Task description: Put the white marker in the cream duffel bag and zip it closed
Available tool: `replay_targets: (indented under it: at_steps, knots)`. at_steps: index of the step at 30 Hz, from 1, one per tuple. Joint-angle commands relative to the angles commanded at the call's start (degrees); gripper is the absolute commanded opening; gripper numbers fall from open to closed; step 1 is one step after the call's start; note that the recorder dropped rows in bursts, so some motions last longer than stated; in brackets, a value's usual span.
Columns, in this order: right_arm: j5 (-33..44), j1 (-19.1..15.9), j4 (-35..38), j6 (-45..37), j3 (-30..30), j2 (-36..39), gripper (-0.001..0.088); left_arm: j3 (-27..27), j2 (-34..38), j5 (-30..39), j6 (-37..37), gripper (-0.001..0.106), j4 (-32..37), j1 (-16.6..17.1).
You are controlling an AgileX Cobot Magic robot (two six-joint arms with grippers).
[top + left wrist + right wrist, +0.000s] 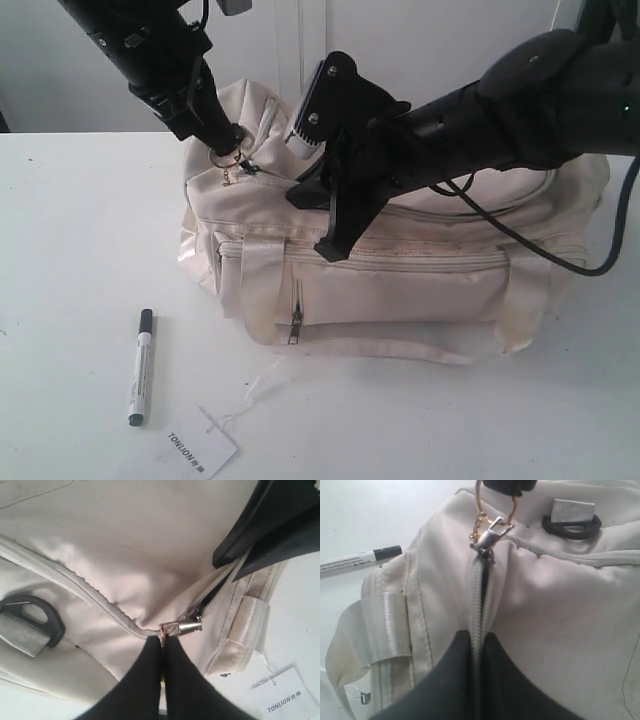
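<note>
A white desk (80, 220) carries everything. The cream duffel bag (420, 290) sits toward the desk's far edge, between the middle and the right edge, with its front pocket facing the near edge. The two dark arms reach over it. The right arm (530, 100) lies across the bag's top. The right pincer (477, 640) is drawn narrow on the bag's top zip line, with the cream zip tape caught between its black fingers (450, 680). The left arm (150, 50) comes down at the bag's left end. The left pincer (162, 645) is pinched tight on the zip pull (182, 627), a silver slider hung with a gold ring (485, 510). Between the slider and the right pincer the zip shows a thin dark slit.

The white marker (140, 365) lies flat on the desk toward the near left corner, well apart from the bag, with its black cap pointing at the far edge. Near it, at the near edge, lies a white paper tag (200, 450) printed "TONLION".
</note>
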Motion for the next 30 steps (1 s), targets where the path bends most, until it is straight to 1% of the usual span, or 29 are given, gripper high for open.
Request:
replay_targets:
  at_steps: [14,21,25,30]
  knots:
    - [-0.97,0.00,-0.71,0.00,0.00,-0.37,0.0000,0.00,0.13,0.00,-1.58,0.000,12.71,0.00]
    - [-1.35,0.00,-0.71,0.00,0.00,-0.37,0.0000,0.00,0.13,0.00,-3.99,0.000,18.93,0.00]
    - [-1.26,0.00,-0.71,0.00,0.00,-0.37,0.0000,0.00,0.13,0.00,-5.96,0.000,20.53,0.09]
    - [0.78,0.00,-0.71,0.00,0.00,-0.93,0.0000,0.00,0.65,-0.20,-6.08,0.000,20.67,0.38]
